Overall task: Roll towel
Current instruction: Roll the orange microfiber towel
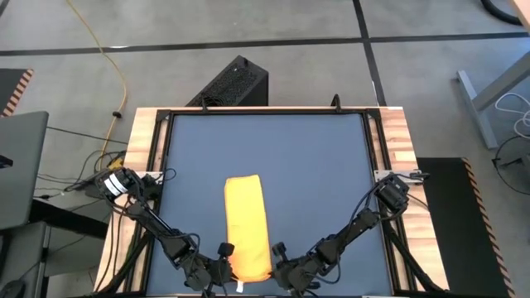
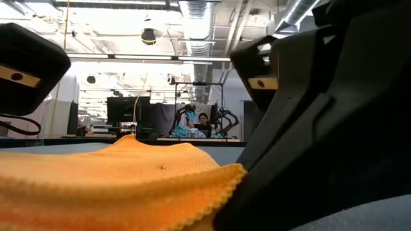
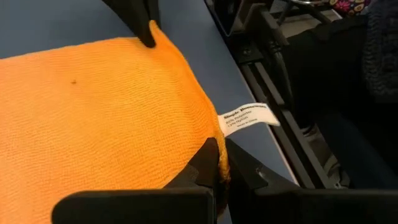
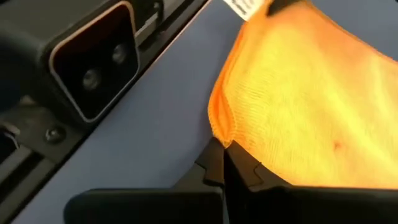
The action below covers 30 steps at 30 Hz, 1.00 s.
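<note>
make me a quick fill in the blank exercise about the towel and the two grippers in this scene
1. The towel lying on the dark table is coloured ____.
2. The left gripper is shut on the towel's corner beside a small white ____.
3. The right gripper is ____ on the towel's other near corner.
4. In the high view both grippers sit at the towel's ____ end, closest to the robot.

Missing words: yellow-orange; tag; shut; near
</note>
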Available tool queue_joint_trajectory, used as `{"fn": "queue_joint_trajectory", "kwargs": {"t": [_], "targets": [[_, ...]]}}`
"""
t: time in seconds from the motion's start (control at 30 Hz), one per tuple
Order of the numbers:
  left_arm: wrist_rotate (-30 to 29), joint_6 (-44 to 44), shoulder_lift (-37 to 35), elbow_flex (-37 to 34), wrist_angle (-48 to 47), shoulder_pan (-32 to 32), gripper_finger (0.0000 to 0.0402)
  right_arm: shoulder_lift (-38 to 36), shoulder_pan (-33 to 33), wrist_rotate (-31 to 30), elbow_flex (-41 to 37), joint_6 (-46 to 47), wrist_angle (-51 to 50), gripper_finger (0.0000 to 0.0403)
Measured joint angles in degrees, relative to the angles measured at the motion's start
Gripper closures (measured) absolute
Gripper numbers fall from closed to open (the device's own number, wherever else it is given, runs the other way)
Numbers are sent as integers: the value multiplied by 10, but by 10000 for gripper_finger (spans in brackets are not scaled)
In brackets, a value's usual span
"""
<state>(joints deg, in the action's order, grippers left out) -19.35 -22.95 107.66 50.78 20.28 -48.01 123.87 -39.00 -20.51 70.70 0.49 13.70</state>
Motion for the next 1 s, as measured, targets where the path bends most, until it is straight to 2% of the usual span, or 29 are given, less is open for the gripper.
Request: {"fn": "queue_joint_trajectory", "kwargs": {"t": [0.13, 0.4, 0.6, 0.8, 1.0], "targets": [[0, -15, 0, 0, 2, -1, 401, -6, 4, 13, -1, 66, 4, 385], [24, -46, 0, 0, -7, -2, 401, -13, 37, 132, -1, 221, 5, 392], [20, -68, 0, 0, -30, -2, 401, -18, 60, 198, -1, 250, -1, 392], [-10, -73, 0, 1, -47, 6, 401, -60, 81, 207, -50, 296, 4, 392], [-8, -105, 0, 1, -58, 16, 401, -82, 92, 207, -102, 454, 70, 392]]}}
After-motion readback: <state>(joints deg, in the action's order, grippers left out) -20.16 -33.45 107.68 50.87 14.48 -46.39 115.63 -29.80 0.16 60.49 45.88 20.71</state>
